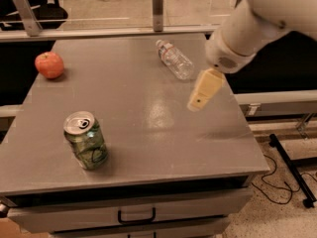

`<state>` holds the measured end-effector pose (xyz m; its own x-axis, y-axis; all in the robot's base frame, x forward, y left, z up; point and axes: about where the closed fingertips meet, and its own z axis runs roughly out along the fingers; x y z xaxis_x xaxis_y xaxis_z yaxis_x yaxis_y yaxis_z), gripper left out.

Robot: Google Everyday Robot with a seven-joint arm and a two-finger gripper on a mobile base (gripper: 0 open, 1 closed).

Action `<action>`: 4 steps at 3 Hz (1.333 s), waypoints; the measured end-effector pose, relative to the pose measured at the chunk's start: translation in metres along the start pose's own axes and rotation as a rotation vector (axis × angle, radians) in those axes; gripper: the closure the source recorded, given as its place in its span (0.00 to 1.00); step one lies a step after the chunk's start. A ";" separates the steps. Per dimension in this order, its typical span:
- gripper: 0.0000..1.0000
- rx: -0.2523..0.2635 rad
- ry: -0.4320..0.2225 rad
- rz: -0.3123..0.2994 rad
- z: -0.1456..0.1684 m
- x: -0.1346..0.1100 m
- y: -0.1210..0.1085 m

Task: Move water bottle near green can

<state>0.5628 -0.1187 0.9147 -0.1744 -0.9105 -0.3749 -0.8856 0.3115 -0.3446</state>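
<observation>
One water bottle point(174, 60) lies near the worktop's point(148, 118) far edge, one green can point(86, 141) stands front-left, and one apple point(49, 65) sits far-left. The gripper point(203, 90) hovers near the right edge, holding nothing; how open, I cannot tell.

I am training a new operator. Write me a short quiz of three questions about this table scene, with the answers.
1. True or false: the water bottle stands upright on the table.
2. Fill in: the green can stands near the table's ____ edge.
3. The gripper hovers nearest which thing? A) green can B) water bottle C) apple
Key: 1 false, it lies on its side. 2 front. 3 B; the apple is at the far left.
</observation>
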 end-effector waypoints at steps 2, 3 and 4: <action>0.00 0.103 -0.127 0.120 0.074 -0.045 -0.068; 0.00 0.109 -0.146 0.209 0.099 -0.049 -0.087; 0.18 0.106 -0.125 0.287 0.121 -0.038 -0.097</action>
<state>0.7079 -0.0814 0.8585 -0.3504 -0.7429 -0.5704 -0.7570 0.5832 -0.2945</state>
